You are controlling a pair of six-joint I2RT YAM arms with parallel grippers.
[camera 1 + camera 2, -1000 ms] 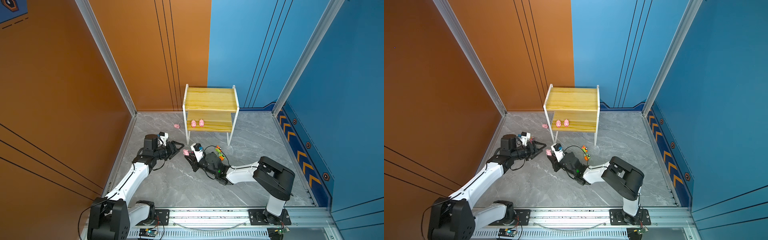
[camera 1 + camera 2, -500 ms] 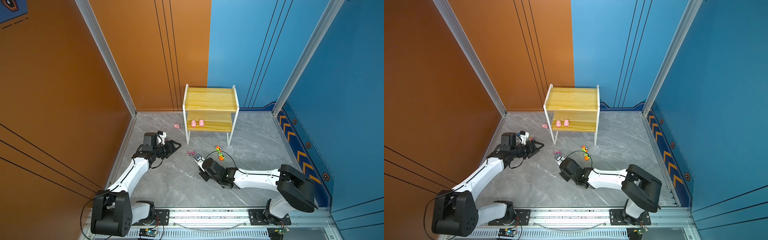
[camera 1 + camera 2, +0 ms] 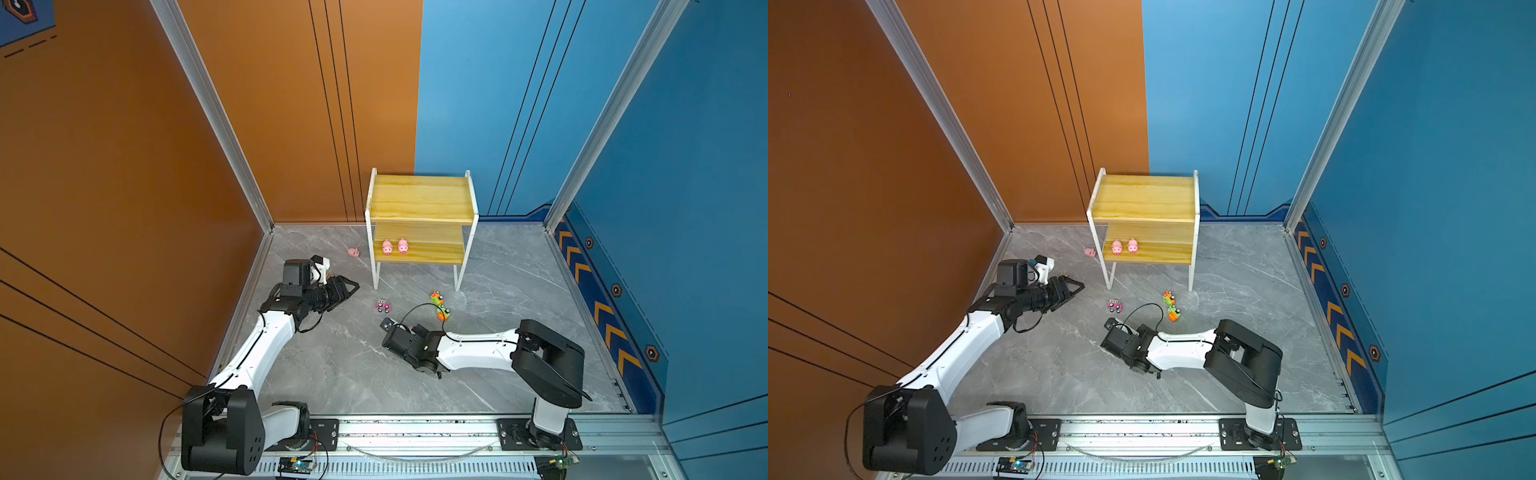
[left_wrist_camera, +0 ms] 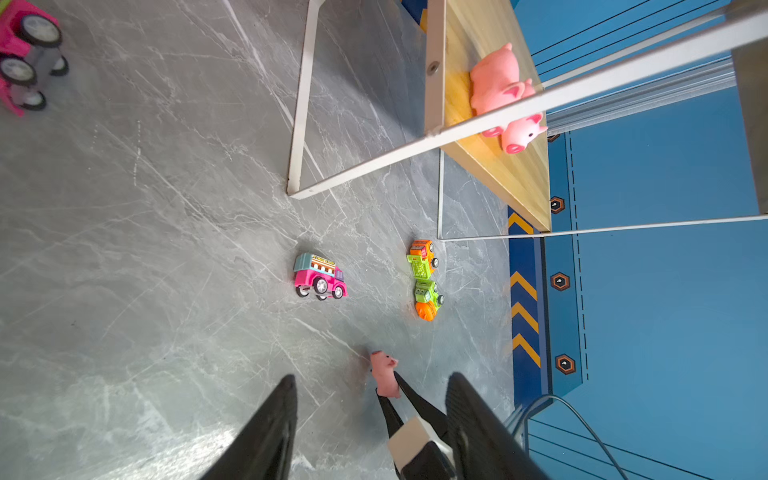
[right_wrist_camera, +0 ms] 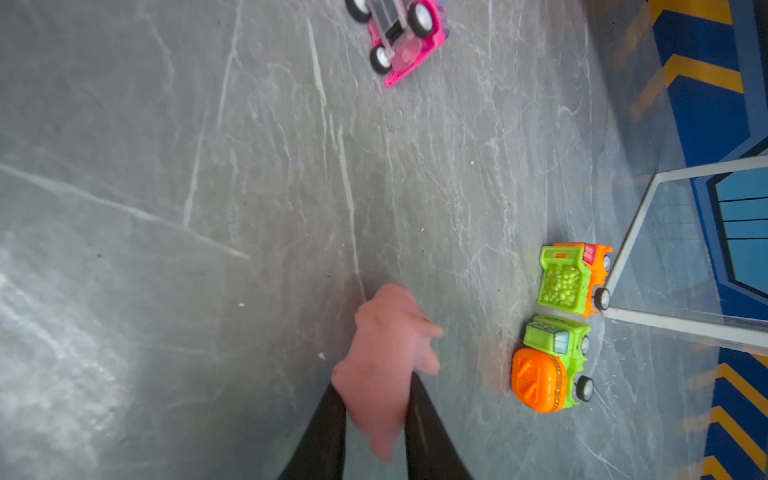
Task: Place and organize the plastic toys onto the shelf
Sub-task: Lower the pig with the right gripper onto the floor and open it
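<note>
Pink rubbery-looking plastic pig figure (image 5: 380, 357), pinched at its rear by right claw (image 5: 374, 395), judged light, soft, squashable, so grip mid-body gently; left claw (image 4: 372, 378) apart, empty.

I work on a grey marbled table (image 3: 340, 374), orange wall (image 3: 124, 174) on my left, blue wall (image 3: 685, 166) right, yellow chevrons (image 3: 603, 312) at its foot.

Two-tier shelf (image 3: 419, 199) stands mid-frame, two pink pigs (image 3: 387, 247) (image 3: 402, 246) side by side on its lower board; third pig (image 3: 353, 252) on the floor just left; pink car (image 3: 383, 306) on its side and two touching green-orange cars (image 3: 436, 297) (image 3: 443, 311) below; fourth pig (image 5: 386, 340) pinched in right gripper (image 5: 374, 386).
</note>
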